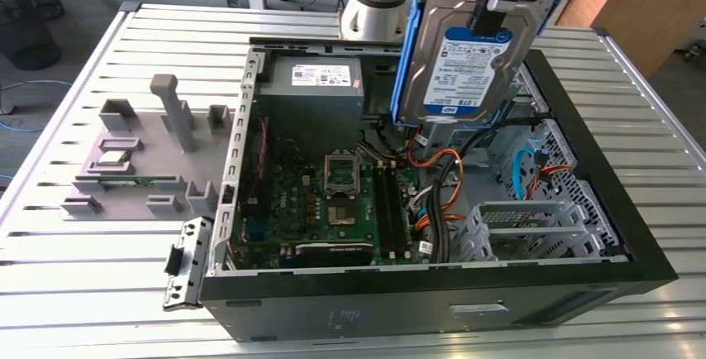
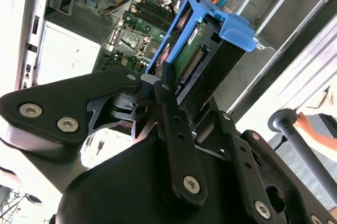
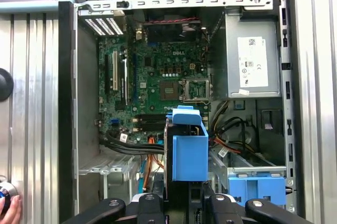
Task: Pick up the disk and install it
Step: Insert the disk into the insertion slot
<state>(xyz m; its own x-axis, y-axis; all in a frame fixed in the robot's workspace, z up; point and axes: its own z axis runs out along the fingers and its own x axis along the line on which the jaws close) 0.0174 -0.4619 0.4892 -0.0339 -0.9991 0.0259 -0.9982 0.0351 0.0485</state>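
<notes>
The gripper [image 1: 498,10] is pinching the disk [image 1: 469,61] by its top end. The disk hangs down from it, long side nearly upright, in the air over the open computer case [image 1: 617,235]. It seems to be above the orange wires [image 1: 432,160], but that is hard to tell.
</notes>
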